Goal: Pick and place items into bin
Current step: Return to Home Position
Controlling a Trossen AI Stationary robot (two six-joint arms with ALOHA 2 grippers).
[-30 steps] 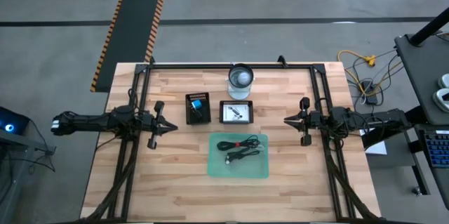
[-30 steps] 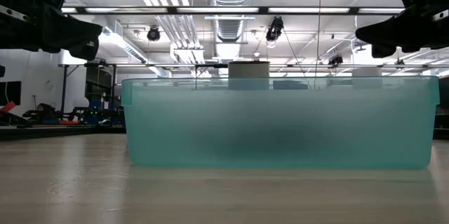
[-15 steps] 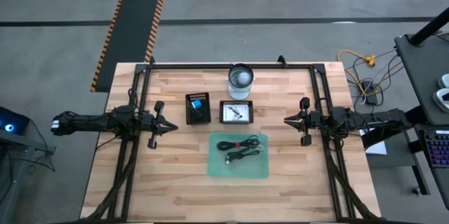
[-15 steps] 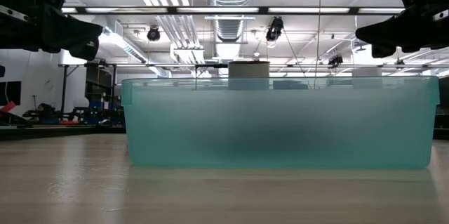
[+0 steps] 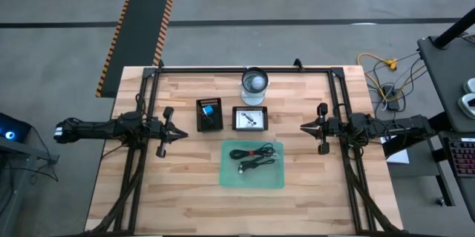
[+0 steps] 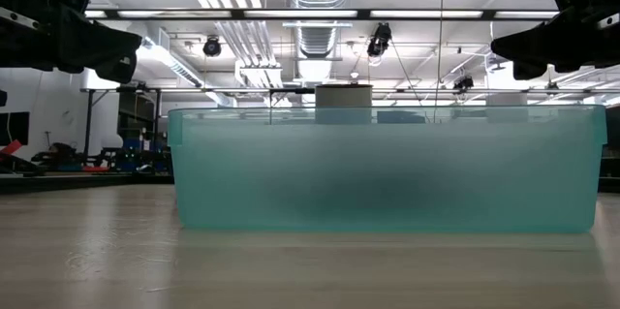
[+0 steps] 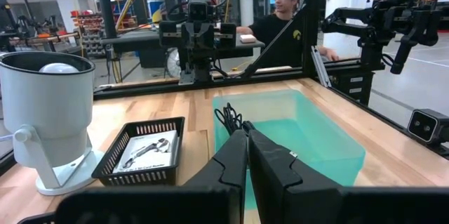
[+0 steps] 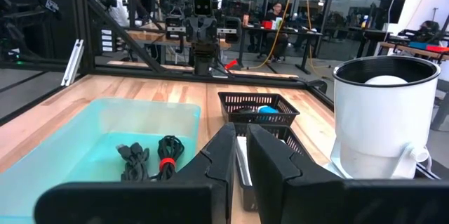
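A see-through teal bin (image 5: 251,164) stands on the table's middle, near side. Two thin black coiled cables (image 5: 252,157) lie on its floor; one has a red tie (image 8: 165,161). A black mesh basket (image 5: 250,118) behind the bin holds a white card and a small piece (image 7: 144,151). A second basket (image 5: 209,114) holds a blue thing. My left gripper (image 5: 183,133) hovers shut left of the baskets. My right gripper (image 5: 302,127) hovers shut to their right. Both point level at each other, above the table (image 6: 310,261).
A white cylinder-shaped device (image 5: 254,86) stands behind the baskets near the far edge. A black frame (image 5: 245,70) runs along the table's far side and both sides. In the low view the bin wall (image 6: 383,169) fills the middle. A person (image 7: 284,13) sits beyond the table.
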